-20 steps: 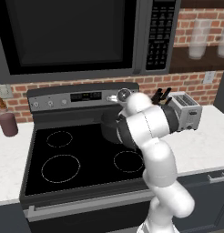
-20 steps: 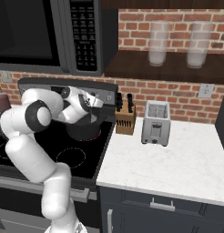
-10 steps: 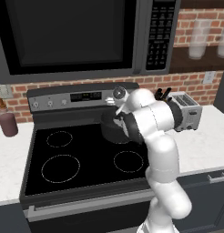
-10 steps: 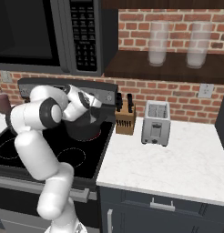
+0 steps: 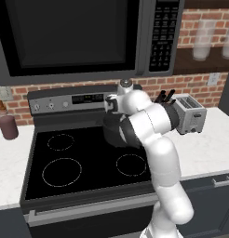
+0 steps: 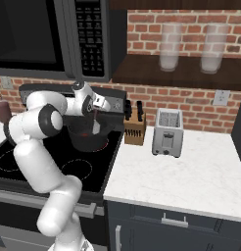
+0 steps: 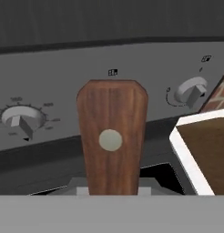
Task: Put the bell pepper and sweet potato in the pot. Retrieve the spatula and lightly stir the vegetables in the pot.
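Note:
The dark grey pot (image 6: 88, 141) stands on the stove's back right burner, also seen behind my forearm as the pot (image 5: 112, 133). My gripper (image 6: 96, 114) hovers over the pot, shut on the spatula (image 6: 95, 123), which points down into it. In the hand view the spatula's wooden handle (image 7: 112, 136), with a metal rivet, rises between the jaws. A red patch inside the pot looks like the bell pepper (image 6: 83, 133). The sweet potato is hidden.
A knife block (image 6: 134, 128) and a toaster (image 6: 167, 132) stand on the white counter right of the stove. A maroon canister (image 5: 8, 126) sits at the left. The microwave (image 5: 70, 37) hangs low above. Stove knobs (image 7: 191, 89) are close behind the hand.
The hand has stayed over the pot with the spatula in its grip, shifting only a little. The elbow has risen slightly.

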You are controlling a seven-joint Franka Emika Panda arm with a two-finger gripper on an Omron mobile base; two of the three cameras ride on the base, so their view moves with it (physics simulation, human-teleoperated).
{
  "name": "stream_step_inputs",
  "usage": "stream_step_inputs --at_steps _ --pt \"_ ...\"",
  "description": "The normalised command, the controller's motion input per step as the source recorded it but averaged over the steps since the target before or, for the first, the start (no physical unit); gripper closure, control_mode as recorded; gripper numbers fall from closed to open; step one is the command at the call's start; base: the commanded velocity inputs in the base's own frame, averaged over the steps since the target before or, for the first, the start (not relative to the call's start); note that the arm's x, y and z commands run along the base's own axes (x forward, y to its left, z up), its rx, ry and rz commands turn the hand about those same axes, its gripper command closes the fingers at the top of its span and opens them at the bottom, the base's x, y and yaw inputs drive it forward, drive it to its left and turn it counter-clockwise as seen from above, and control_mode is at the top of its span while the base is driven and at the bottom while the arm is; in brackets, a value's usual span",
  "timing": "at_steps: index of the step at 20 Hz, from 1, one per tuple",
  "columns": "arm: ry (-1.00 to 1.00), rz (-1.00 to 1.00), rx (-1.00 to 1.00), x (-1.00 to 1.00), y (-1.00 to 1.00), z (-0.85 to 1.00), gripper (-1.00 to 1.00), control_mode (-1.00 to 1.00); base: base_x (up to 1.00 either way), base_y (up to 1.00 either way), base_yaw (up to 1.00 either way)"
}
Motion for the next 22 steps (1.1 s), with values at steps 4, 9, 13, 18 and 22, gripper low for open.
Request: stream_step_inputs --at_steps 4,9,13,18,22 --pt "0.01 0.05 0.02 -0.13 0.34 -0.03 1.00 -1.00 0.00 0.00 0.00" --pt "0.00 0.04 0.00 0.00 0.19 -0.35 1.00 -1.00 0.00 0.00 0.00" --pt "-0.02 0.05 -0.01 0.04 0.07 -0.75 1.00 -1.00 0.00 0.00 0.00" --pt "-0.08 0.07 0.00 0.01 0.01 -0.88 1.00 -1.00 0.00 0.00 0.00" --pt "-0.12 0.09 0.00 0.00 0.08 -0.89 1.00 -1.00 0.00 0.00 0.00"
